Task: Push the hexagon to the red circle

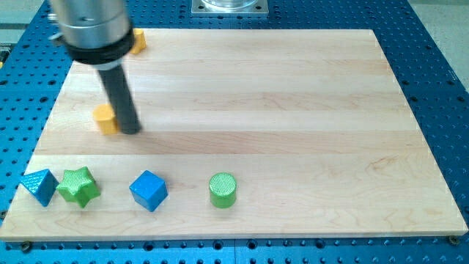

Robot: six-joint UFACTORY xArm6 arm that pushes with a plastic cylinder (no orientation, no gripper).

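My tip [130,130] rests on the wooden board [293,110] at the view's left. It touches the right side of a small yellow block [106,119], which the rod partly hides, so I cannot make out its shape. A second yellow-orange block [139,40] sits at the view's top left, mostly hidden behind the arm's grey body. No red circle shows anywhere in the view.
Along the view's bottom left stand a blue triangle [39,186], a green star [79,186], a blue cube [149,191] and a green cylinder [223,190]. A blue perforated table surrounds the board.
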